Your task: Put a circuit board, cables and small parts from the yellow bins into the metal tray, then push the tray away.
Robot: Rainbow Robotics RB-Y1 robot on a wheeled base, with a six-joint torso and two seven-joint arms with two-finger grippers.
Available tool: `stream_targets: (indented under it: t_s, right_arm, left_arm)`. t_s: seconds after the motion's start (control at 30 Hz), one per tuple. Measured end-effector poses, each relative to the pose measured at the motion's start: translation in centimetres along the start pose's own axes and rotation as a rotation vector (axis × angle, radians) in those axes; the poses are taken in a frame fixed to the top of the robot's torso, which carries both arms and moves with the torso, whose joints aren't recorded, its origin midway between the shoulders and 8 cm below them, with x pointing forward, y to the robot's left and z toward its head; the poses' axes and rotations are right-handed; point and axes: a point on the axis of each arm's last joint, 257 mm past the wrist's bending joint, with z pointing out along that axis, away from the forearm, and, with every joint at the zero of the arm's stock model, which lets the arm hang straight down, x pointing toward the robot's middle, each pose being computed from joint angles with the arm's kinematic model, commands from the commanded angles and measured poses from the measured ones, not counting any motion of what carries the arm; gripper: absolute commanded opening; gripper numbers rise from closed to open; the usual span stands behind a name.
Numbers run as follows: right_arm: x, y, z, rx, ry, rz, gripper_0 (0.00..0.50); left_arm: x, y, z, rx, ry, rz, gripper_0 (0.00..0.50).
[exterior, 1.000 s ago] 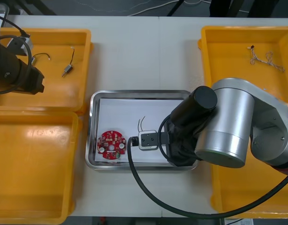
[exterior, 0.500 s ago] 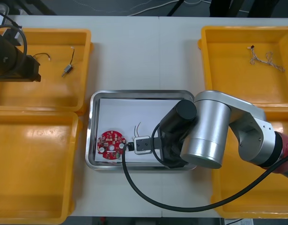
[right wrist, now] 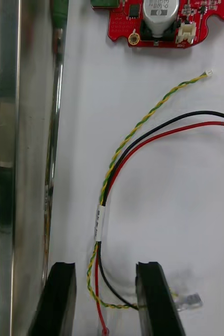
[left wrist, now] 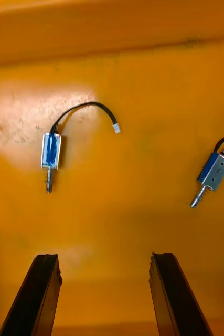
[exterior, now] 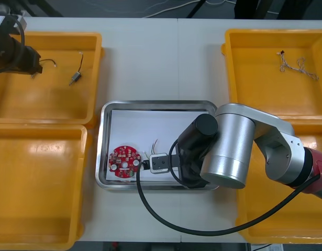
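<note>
My left gripper (left wrist: 104,257) hangs over the floor of the far yellow bin (left wrist: 112,26) on my left side. Its two black fingers are spread wide with nothing between them. Beyond the fingertips lie two small metal parts, neither of them touched. The first part (left wrist: 51,152) is blue-sided, with a short pin and a curled black lead. It sits ahead of one finger rather than ahead of the gap, and its long axis runs roughly the way my fingers point. I judge the jaws would close across its narrow sides once I shift sideways to centre it and come down. The second part (left wrist: 215,171) lies tilted, ahead of and a little outside the other finger, well apart from the first. In the front view both parts lie from this gripper toward the middle of the table. My right gripper (right wrist: 106,265) is low inside the metal tray (right wrist: 7,157). Its fingers stand much wider apart than the thin cable bundle (right wrist: 104,210) running between them, so the bundle lies loose rather than pinched. Its wires rest on the white liner and reach toward the red circuit board (right wrist: 159,21) just beyond. For the parts, the left arm is plainly the nearer one.
</note>
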Motion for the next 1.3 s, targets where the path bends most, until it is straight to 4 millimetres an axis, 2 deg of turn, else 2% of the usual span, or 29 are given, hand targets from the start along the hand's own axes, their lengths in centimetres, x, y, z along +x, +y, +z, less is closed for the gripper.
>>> stream_targets:
  t_s: [0.1, 0.33, 0.47, 0.67, 0.77, 0.97, 1.3]
  right_arm:
    - [-0.1, -0.1, 0.0, 0.002, -0.006, 0.0, 0.5]
    - [0.1, 0.2, -0.4, -0.02, -0.004, 0.007, 0.5]
    - [0.7, 0.0, -1.4, -0.039, 0.013, 0.027, 0.5]
    - [1.6, -1.7, -3.6, -0.038, 0.023, 0.104, 0.5]
    - [2.4, -2.6, -4.9, -0.041, 0.028, 0.184, 0.5]
    - [3.3, -4.4, -7.2, -0.019, 0.015, 0.409, 0.5]
    - [6.9, -4.8, -10.7, 0.001, 0.053, 0.765, 0.5]
  left_arm:
    - [-0.6, 0.4, 0.4, -0.002, -0.023, 0.049, 0.5]
    - [-1.2, 0.6, 0.5, -0.003, -0.04, 0.045, 0.5]
    - [-1.4, 0.5, 0.4, -0.003, -0.046, 0.046, 0.5]
    - [-1.7, 0.8, 0.4, -0.011, -0.057, 0.046, 0.5]
    - [-1.9, 1.4, 0.8, -0.021, -0.072, 0.035, 0.5]
    - [-2.5, 2.7, 3.1, -0.025, -0.113, 0.006, 0.5]
    - [-3.0, 2.1, 5.7, -0.019, -0.139, 0.009, 0.5]
